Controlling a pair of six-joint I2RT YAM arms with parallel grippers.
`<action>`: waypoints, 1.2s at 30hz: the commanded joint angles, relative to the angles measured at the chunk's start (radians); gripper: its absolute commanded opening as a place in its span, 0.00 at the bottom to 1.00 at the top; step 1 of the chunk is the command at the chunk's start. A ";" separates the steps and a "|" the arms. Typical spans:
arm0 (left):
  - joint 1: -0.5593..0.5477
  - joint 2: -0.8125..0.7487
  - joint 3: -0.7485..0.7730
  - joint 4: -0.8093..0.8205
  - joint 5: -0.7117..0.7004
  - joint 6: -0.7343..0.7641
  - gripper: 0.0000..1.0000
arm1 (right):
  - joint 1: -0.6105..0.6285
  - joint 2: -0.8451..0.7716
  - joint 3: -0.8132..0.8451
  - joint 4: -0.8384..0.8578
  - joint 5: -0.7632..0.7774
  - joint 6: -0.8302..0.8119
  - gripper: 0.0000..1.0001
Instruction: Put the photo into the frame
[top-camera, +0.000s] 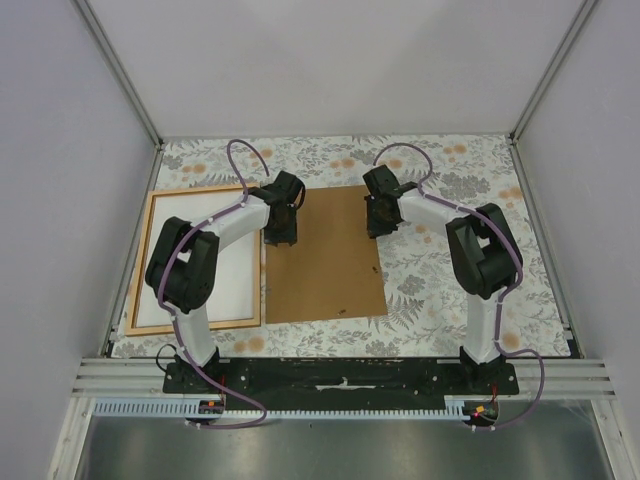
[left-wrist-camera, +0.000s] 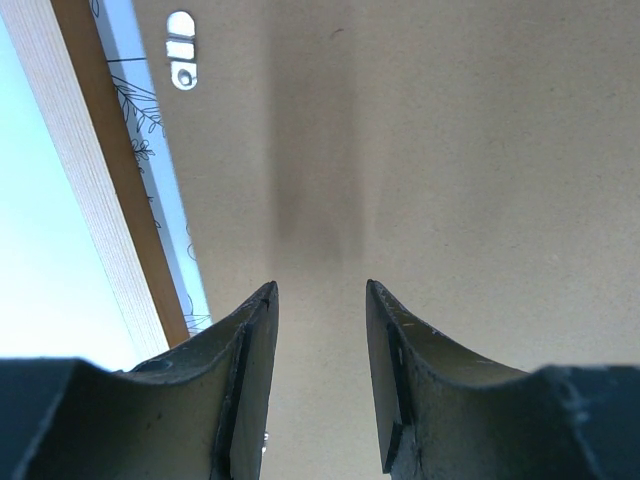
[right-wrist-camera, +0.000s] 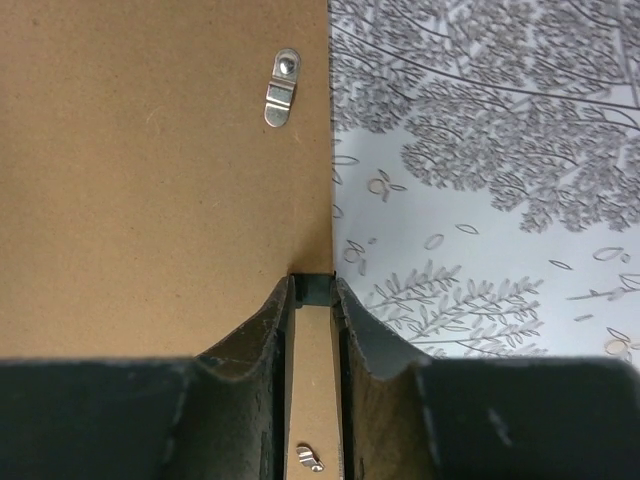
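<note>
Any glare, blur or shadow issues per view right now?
Top external: even light, sharp; the white photo in the frame is near blown out. Left wrist: soft vertical shadow on the backing board, photo edge washed pale blue, jaws slightly soft. Right wrist: tablecloth print crisp, jaws underexposed, near black.

Backing board (top-camera: 325, 255) matt fibreboard; frame (top-camera: 141, 262) light wood.

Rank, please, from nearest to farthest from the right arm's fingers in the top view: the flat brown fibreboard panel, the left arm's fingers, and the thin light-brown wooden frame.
1. Flat brown fibreboard panel, centre; the right arm's fingers sit at its right edge.
2. Left arm's fingers, near the panel's far left corner.
3. Thin light-brown wooden frame, leftmost.
</note>
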 joint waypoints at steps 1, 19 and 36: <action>0.005 -0.026 0.013 0.029 -0.011 0.046 0.47 | -0.046 -0.033 -0.105 -0.015 0.082 -0.014 0.24; 0.050 0.082 0.117 0.013 0.014 0.089 0.58 | -0.050 -0.116 -0.107 -0.035 0.078 -0.018 0.00; 0.059 0.034 0.053 0.059 0.137 0.110 0.67 | -0.058 -0.185 -0.087 -0.075 0.041 -0.032 0.01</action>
